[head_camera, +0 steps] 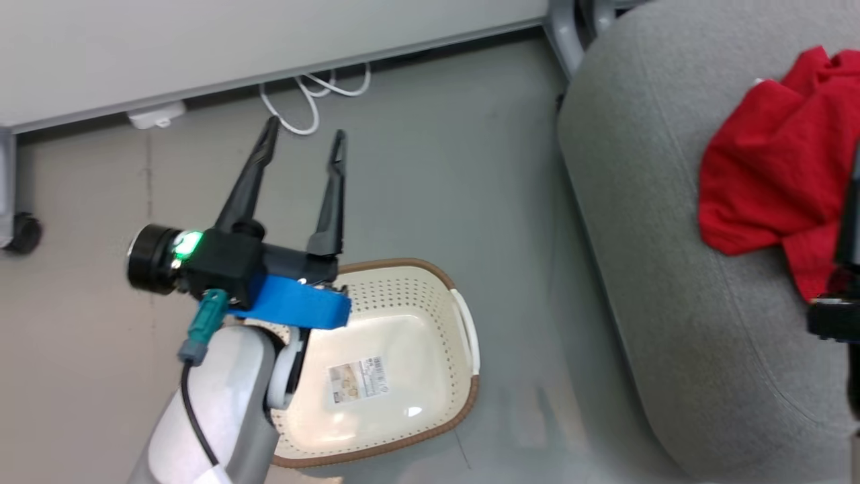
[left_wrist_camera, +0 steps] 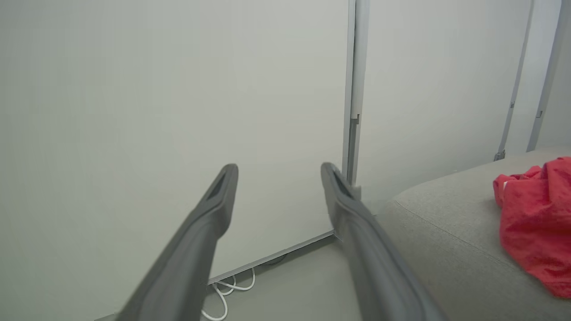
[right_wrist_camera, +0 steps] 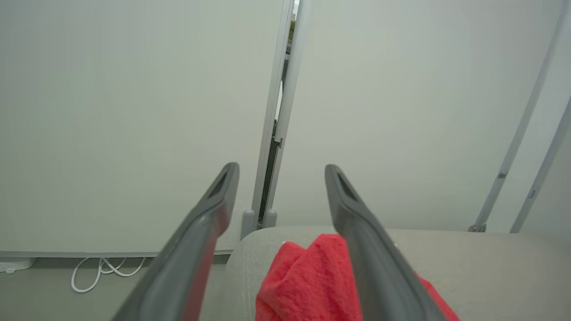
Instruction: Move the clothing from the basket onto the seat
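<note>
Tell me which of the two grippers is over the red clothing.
The right gripper: the red clothing on the seat lies right beneath its open jaws in its wrist view. The left gripper is off by the basket, over the floor.

On my head camera feed I see a smooth grey floor (head_camera: pixel 437 168) running up to a plain, pale partition wall (head_camera: pixel 269 40) along the top edge. At the foot of that wall a white cable (head_camera: pixel 314 101) lies in loose loops on the floor, near a small white box (head_camera: pixel 156 114) that I can't identify. A dark caster wheel (head_camera: pixel 23 234) sits at the far left edge. On the right wrist feed the wall is two panels with a narrow dark gap (right_wrist_camera: pixel 273 160) between grey upright posts (right_wrist_camera: pixel 292 111), and slanted grey braces (right_wrist_camera: pixel 502 174) cross the right-hand panel. The grey upholstered seat (head_camera: pixel 658 235) stands near the wall's right end. The light is soft and even.
</note>
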Robot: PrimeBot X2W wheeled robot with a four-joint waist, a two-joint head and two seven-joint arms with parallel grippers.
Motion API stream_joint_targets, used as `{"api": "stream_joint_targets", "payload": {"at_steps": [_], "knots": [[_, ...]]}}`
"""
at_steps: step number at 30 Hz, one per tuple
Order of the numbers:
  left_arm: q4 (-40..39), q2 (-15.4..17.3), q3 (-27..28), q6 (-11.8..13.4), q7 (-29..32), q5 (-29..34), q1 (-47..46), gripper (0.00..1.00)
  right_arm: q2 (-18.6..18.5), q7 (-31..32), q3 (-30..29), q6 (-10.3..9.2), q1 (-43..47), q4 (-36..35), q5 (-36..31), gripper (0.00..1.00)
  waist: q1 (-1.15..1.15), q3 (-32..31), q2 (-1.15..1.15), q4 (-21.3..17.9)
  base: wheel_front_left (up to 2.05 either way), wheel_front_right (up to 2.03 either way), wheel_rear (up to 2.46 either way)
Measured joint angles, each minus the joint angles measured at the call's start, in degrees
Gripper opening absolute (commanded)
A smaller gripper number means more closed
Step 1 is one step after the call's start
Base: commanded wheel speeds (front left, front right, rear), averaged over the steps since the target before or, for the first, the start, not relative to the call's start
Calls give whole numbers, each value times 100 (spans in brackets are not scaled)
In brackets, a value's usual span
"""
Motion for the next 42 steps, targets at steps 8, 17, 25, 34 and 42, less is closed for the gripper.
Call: {"api": "stream_joint_targets", "payload": {"at_steps": [8,17,25,34,42], "knots": [[1,-162,822,-82,0,113,492,100,134,0,730,0,-45,279,98,100,0,-277,0,415,0,0,0],[175,-355,1436,-263,0,289,961,100,334,1,1212,0,71,773,200,100,0,-548,0,701,0,0,0],[318,-479,1688,-474,0,389,1290,100,498,0,1389,0,287,1163,279,100,0,-727,0,841,0,0,0],[471,-531,1767,-573,0,439,1474,100,624,1,1389,0,543,1352,336,100,0,-888,0,929,0,0,0],[528,-534,1778,-603,0,349,1564,100,689,0,1330,0,710,1396,349,100,0,-1000,0,981,0,0,0]]}}
